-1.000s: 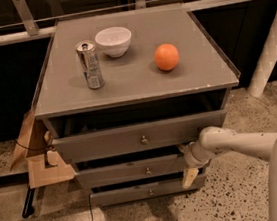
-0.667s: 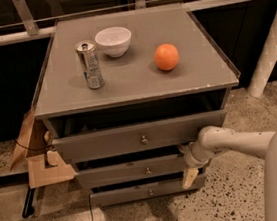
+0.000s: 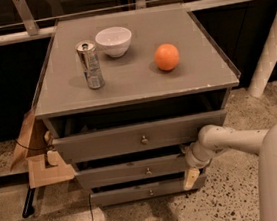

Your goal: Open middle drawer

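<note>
The grey cabinet has three drawers, each with a small brass knob. The middle drawer (image 3: 136,171) has a medium-height front and sticks out a little, with a dark gap above it. The tall top drawer (image 3: 137,138) is pulled out further. The slim bottom drawer (image 3: 148,191) sits below. My gripper (image 3: 189,165) is on a white arm that comes in from the right. It is at the right end of the middle drawer's front, low beside the cabinet's right corner. It is well to the right of the middle knob (image 3: 148,171).
On the cabinet top (image 3: 140,82) stand a silver can (image 3: 89,64), a white bowl (image 3: 114,41) and an orange (image 3: 166,56). Cardboard (image 3: 44,167) and a cable lie on the floor to the left. A white post (image 3: 270,51) leans at the right.
</note>
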